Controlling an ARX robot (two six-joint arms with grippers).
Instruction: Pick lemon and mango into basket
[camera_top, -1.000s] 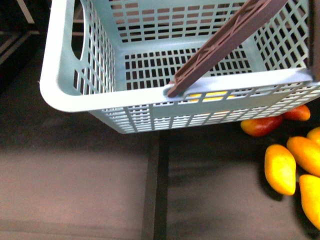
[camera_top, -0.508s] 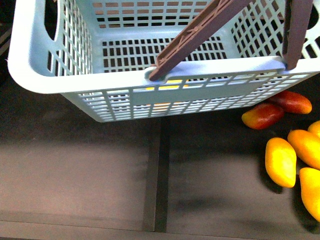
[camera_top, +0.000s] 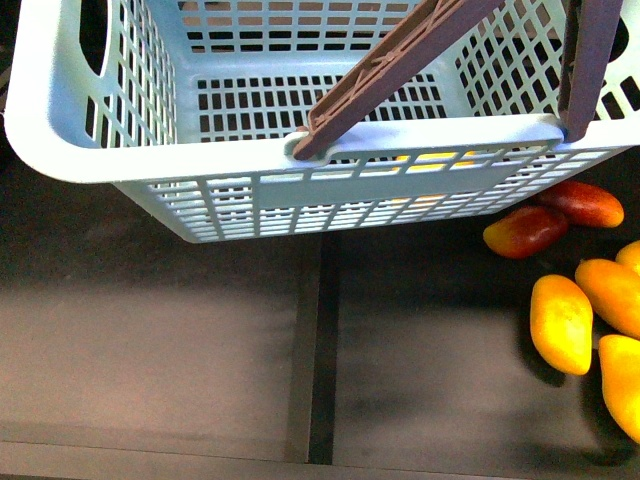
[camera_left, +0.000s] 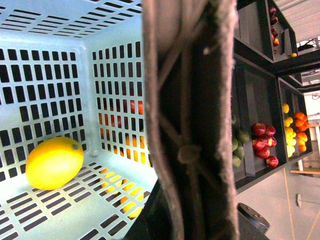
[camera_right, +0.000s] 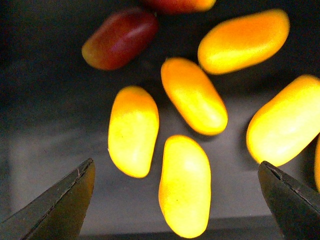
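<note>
The pale aqua basket (camera_top: 60, 130) hangs across the top of the front view, its brown handles (camera_top: 400, 60) raised. My left gripper (camera_left: 185, 210) is shut on a handle (camera_left: 190, 100), which fills the middle of the left wrist view. The lemon (camera_left: 54, 162) lies on the basket floor in a corner. Several yellow mangoes lie on the dark shelf to the right of the basket. One mango (camera_right: 184, 185) lies lengthwise under my right gripper (camera_right: 175, 166), whose jaws stand wide open on either side of it without touching. Another mango (camera_top: 560, 322) shows in the front view.
Two red-and-yellow mangoes (camera_top: 525, 230) lie just past the basket's right corner. A dark divider (camera_top: 310, 350) splits the shelf below the basket. Beyond the basket, shelf bins hold red fruits (camera_left: 265, 145), green fruits (camera_left: 239, 145) and yellow and orange fruits (camera_left: 295, 130).
The basket has shifted left and up in the front view. Its second handle has come into view, and the red-and-yellow mangoes show more fully.
</note>
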